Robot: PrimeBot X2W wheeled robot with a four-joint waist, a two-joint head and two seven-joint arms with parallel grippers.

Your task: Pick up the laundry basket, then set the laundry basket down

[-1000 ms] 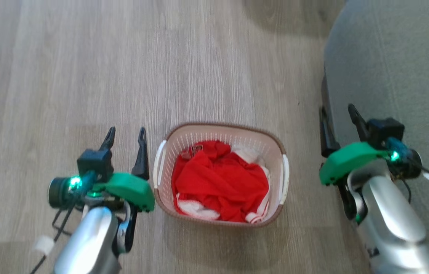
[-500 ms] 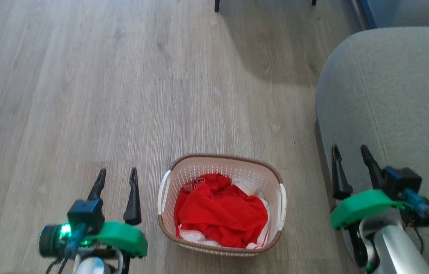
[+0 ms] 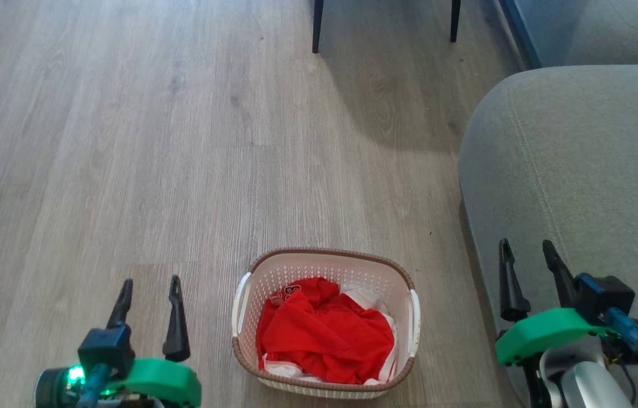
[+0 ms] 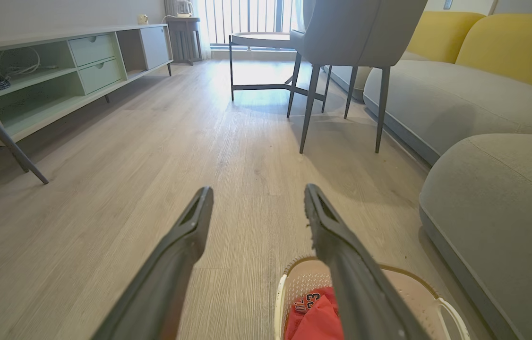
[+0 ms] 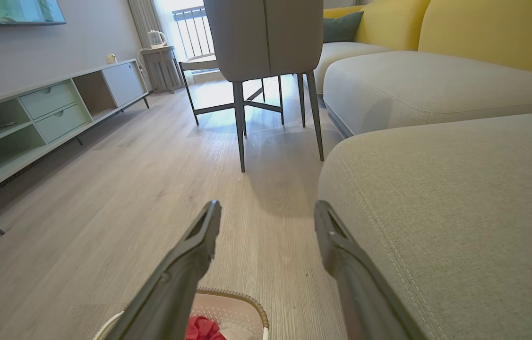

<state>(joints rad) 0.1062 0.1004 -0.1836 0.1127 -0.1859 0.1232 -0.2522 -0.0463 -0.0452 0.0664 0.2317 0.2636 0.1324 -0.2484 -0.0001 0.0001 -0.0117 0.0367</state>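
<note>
The laundry basket (image 3: 324,266) stands on the wood floor at the bottom centre of the head view, cream-white with a brown rim and white side handles, red and white clothes heaped inside. My left gripper (image 3: 149,286) is open to the basket's left, apart from it. My right gripper (image 3: 526,249) is open to its right, over the edge of the grey sofa. In the left wrist view the basket (image 4: 407,283) shows low right behind my left gripper (image 4: 256,193). In the right wrist view the basket's rim (image 5: 247,300) lies below my right gripper (image 5: 266,210).
A grey sofa (image 3: 579,170) fills the right side, close to the basket. Dark chair legs (image 3: 316,25) stand at the far end of the floor. A pale green low cabinet (image 4: 58,75) runs along the left wall, and yellow cushions (image 4: 516,47) back the sofa.
The whole head view has shifted, so the camera has moved: the basket and both grippers now sit lower in the picture. Both grippers have stayed open beside the basket.
</note>
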